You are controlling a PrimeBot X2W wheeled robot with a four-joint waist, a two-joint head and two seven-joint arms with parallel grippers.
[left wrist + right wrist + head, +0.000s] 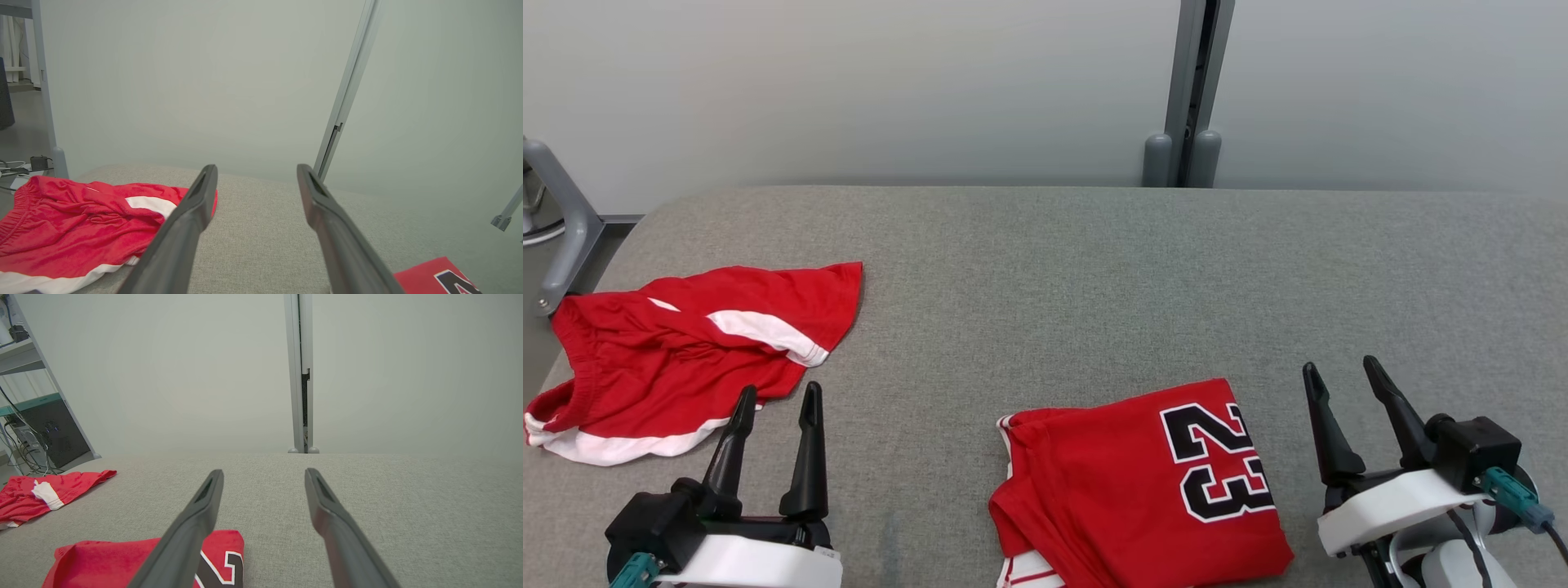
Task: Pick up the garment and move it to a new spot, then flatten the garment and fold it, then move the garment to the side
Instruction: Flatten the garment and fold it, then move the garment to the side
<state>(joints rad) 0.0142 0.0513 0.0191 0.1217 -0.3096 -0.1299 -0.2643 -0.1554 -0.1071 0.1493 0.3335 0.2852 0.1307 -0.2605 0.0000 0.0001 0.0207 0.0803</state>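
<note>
Red folded jersey (1143, 482) lies near-centre on the grey bench (1094, 286), between left end effector (778, 389) and right end effector (1339, 364), both gaping wide and empty; crumpled red shorts (678, 359) sit at left.

Bare mat (1045, 278) between shorts (686, 359) and jersey (1111, 490)

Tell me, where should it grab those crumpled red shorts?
Probably the raised fold across the middle of the red shorts, from above with the open left gripper: the cloth lies flat elsewhere, but that ridge gives something to pinch.
</note>
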